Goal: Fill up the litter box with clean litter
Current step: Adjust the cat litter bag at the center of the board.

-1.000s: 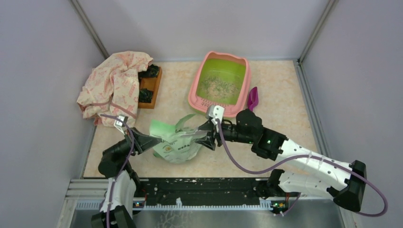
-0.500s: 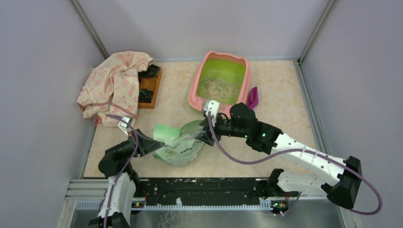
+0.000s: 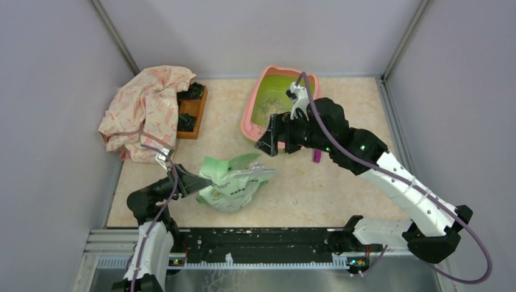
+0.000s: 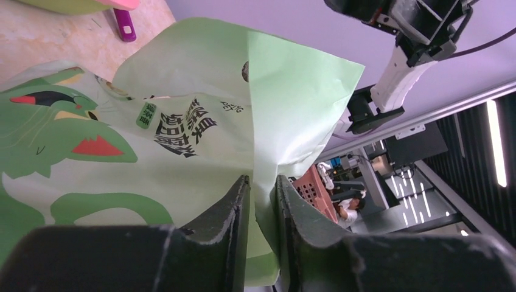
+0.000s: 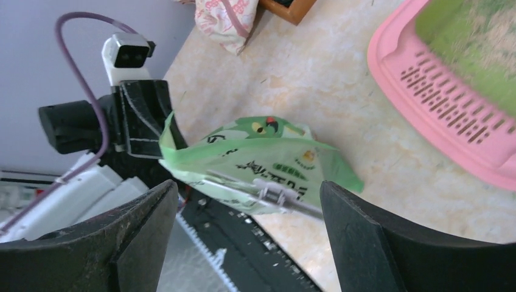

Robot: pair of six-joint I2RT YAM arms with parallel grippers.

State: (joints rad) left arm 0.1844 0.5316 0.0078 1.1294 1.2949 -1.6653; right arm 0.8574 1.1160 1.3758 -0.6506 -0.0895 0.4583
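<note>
The litter box [image 3: 249,118] stands at the far middle of the surface [image 3: 359,115], its pink slotted ledge on the near side. A thin, patchy layer of clean litter [image 3: 265,106] lies on its green floor. The right arm crosses over the box's near half. The right hand [image 3: 267,145] is raised above the box's near left corner, its fingers spread wide with nothing between them. A magenta scoop [image 3: 317,156] shows just off the box's near right corner, mostly hidden under that arm. In front of the box and apart from it lies a crumpled light green bag [image 3: 234,184]. The left hand [image 3: 195,182], further from the box, is pinched narrow on a fold at the bag's left end. Well to the box's left sits a pink patterned cloth [image 3: 146,109].
</note>
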